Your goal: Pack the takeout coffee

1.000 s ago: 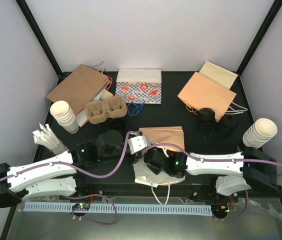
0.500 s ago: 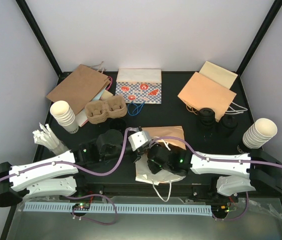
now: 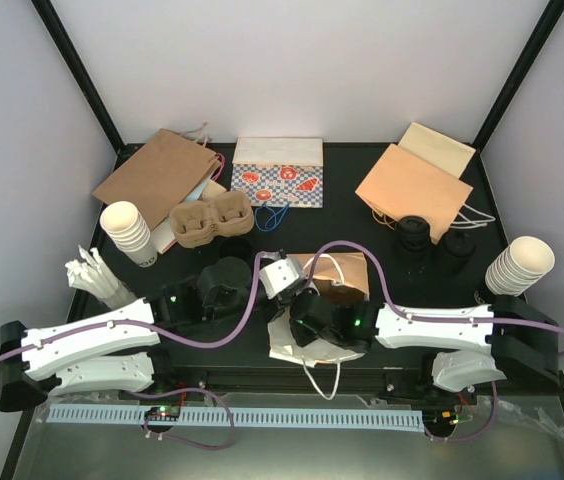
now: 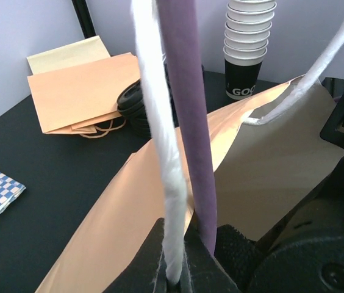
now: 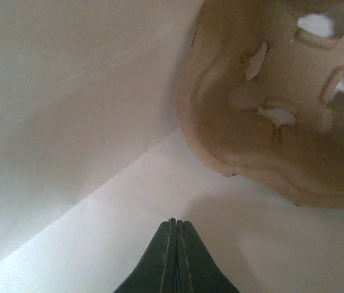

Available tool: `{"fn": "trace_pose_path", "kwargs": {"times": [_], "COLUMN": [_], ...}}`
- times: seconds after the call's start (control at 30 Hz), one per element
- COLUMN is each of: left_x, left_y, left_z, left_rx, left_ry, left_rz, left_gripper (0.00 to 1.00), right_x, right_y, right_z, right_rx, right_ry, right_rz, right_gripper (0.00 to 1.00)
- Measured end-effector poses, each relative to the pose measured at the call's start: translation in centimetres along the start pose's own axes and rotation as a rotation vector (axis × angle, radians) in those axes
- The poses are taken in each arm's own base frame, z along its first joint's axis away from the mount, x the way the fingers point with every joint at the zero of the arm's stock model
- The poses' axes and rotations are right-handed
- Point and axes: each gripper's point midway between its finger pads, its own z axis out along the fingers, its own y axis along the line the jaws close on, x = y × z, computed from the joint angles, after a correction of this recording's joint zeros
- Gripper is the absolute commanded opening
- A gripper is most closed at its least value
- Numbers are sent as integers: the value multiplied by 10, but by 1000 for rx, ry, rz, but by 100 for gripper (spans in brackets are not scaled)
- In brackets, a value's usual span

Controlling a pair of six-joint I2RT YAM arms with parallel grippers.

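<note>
Bag handle lifted; coffee unpacked.
The left pincer is clamped on the handle. The right pincer, tips together, faces white paper and a carrier. The coffee cups stand right-rear on the tabletop. They are probably light and thin-walled: grip the sidewall and keep them upright.

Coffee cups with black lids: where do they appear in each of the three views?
Top external: the coffee cups stand right of centre, at the near edge of the flat orange bag.
Left wrist: the coffee cups sit upper centre-left, partly behind the white handle, beside the orange bag.
Right wrist: not in it; only white paper and a pulp carrier show.
Shared landmark: the orange bag, in the top and left wrist views.
</note>
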Motion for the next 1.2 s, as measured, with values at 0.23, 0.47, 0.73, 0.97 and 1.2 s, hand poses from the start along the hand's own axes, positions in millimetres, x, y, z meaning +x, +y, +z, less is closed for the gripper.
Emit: {"fn": "trace_pose_path", "kwargs": {"times": [0.23,0.47,0.73,0.97,1.2], "left_x": [0,8,12,11,19], "left_y": [0,4,6,13,18], "left_z": [-1,-2,-2,-11,-17], "left_rx": [1,-21,-29,-61,-83], "left_ry": [5,35,54,51,82], "left_rz": [6,8,3,-1,24], "left_gripper": [1,1,1,2,2], "right_x": [-8,-15,-17,-17,-7], "right_y": [-3,-6,-9,-2,-16], "right_z": [4,16,22,24,17], "right_rx": [39,108,139,139,244], "right_ry": [-39,-47,-60,-10,135], "right_rz": [-65,-109,-146,-317,-591], "right_gripper": [1,1,1,1,1]}}
